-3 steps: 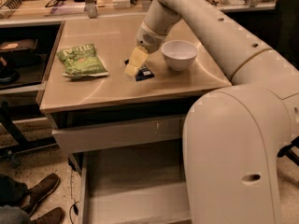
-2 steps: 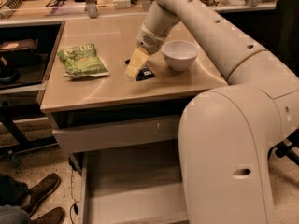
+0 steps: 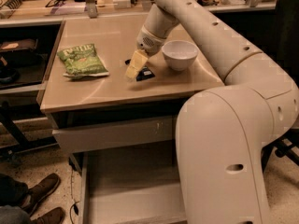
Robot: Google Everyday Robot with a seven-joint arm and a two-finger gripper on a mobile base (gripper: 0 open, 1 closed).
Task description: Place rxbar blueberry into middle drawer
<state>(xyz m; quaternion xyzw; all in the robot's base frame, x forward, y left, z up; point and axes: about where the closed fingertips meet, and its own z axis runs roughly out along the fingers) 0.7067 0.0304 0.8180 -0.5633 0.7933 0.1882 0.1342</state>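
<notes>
From my station the robot's arm point(image 3: 224, 64) takes up the most room: its pale bulk fills the right side and reaches up and over the table point(image 3: 103, 94) to the gripper point(image 3: 134, 68), which points down at the tabletop near the front edge. Below the gripper, under the table, the middle drawer point(image 3: 126, 190) stands pulled out, and I see only its plain flat bottom and low side wall. Between that drawer and the tabletop sits a shut drawer front point(image 3: 112, 134) with pale scratch marks. To camera-left of the gripper, well apart from it, a green chip bag point(image 3: 81, 59) lies flat on the table. On the other side, near the gripper, a white bowl point(image 3: 179, 54) stands upright. The rxbar blueberry point(image 3: 146, 73) lies on the tabletop right at the gripper's yellowish tip, partly hidden behind it, with the dark wrapper showing on the bowl side. I cannot tell whether the gripper is spread or closed, nor whether it grips the bar. Down at the lower left corner, far from the gripper, a pair of brown shoes point(image 3: 42, 192) rests on the floor.
</notes>
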